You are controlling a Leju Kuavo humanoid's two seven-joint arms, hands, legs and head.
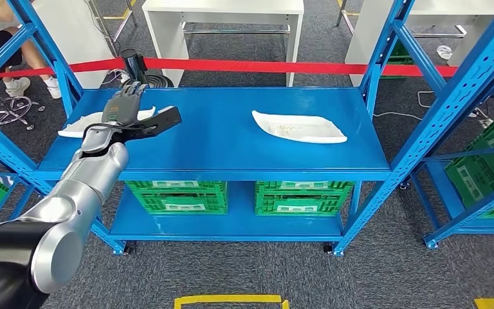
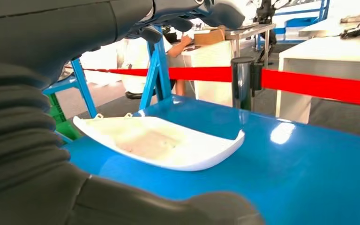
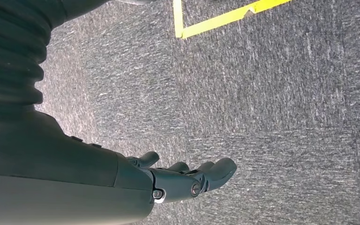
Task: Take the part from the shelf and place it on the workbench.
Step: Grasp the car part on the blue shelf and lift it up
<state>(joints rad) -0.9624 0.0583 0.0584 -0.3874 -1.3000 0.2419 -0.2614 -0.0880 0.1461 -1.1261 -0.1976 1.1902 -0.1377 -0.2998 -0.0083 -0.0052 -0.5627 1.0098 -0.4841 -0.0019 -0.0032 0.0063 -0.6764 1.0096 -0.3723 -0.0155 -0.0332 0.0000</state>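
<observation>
Two white moulded parts lie on the blue shelf [image 1: 219,145]. One part [image 1: 77,124] sits at the shelf's left end, and the left wrist view shows it as a shallow white shell [image 2: 164,147]. The other part [image 1: 299,127] lies right of the middle. My left hand [image 1: 128,112] hovers over the left part with fingers spread and thumb out, holding nothing. The thumb and fingers [image 2: 187,14] frame the part without touching it. My right hand [image 3: 187,176] hangs beside my body above the grey carpet, fingers loosely apart and empty.
Blue uprights [image 1: 386,58] frame the shelf on both sides. Green crates [image 1: 177,196] stand on the lower level. A red barrier tape [image 1: 251,65] runs behind the shelf, with a white table [image 1: 222,9] beyond it. A seated person's legs [image 1: 13,58] are at far left.
</observation>
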